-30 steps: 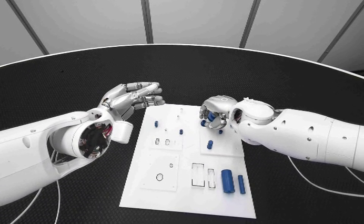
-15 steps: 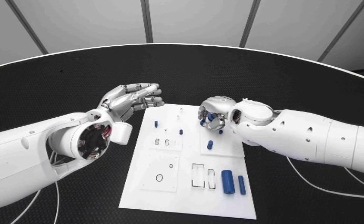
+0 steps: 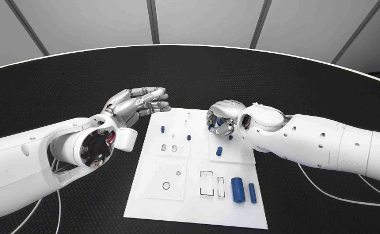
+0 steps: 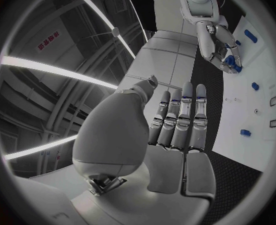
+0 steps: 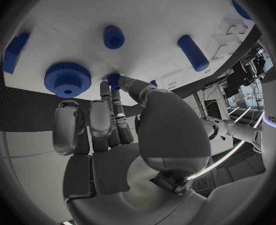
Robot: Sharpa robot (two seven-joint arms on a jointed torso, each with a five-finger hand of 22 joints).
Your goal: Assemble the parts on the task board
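Our left hand [image 3: 141, 102] hovered open-fingered just off the task board [image 3: 198, 201], while our right hand [image 3: 222, 119] pinched a small blue peg [image 5: 113, 80] over the board's far end, apparently just picking it up, needing careful alignment next.

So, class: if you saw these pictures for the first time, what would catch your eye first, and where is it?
The white task board on the black table, dotted with small blue parts. The right hand curls over the board's far edge, fingertips at a blue peg beside a blue gear. The left hand hovers, holding nothing, off the board's far left corner.
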